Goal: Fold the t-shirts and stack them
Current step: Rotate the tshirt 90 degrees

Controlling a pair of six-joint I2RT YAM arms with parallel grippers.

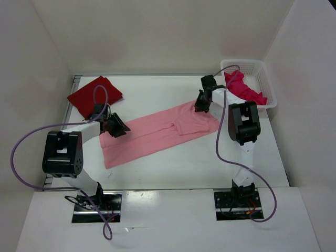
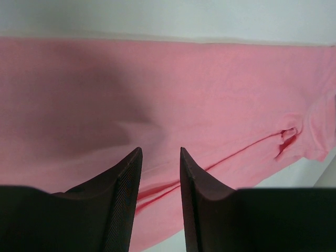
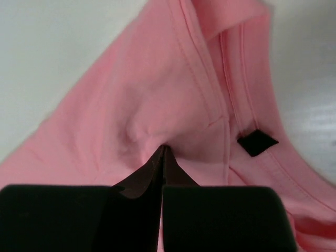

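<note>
The pink t-shirt (image 1: 157,134) lies mid-table, its long axis running near-left to far-right. The right gripper (image 3: 164,149) is at its far-right end, jaws closed on a pucker beside the collar. The left gripper (image 2: 160,152) hovers over the near-left end, jaws parted and empty.

The left gripper (image 2: 160,151) rises from the bottom edge, its two dark fingers (image 2: 124,202) standing apart with a clear gap between the tips. Beneath and ahead of it the light pink t-shirt (image 2: 210,89) lies spread out, filling nearly the whole view (pink shows through the gap too). A long fold (image 2: 236,153) runs from beside the right finger away to the right, ending in a small pucker (image 2: 288,137) near the cloth's edge. A soft shadow (image 2: 105,121) lies ahead and left of the tips. Farthest ahead, past the shirt, runs a strip of white table (image 2: 157,18).
</note>
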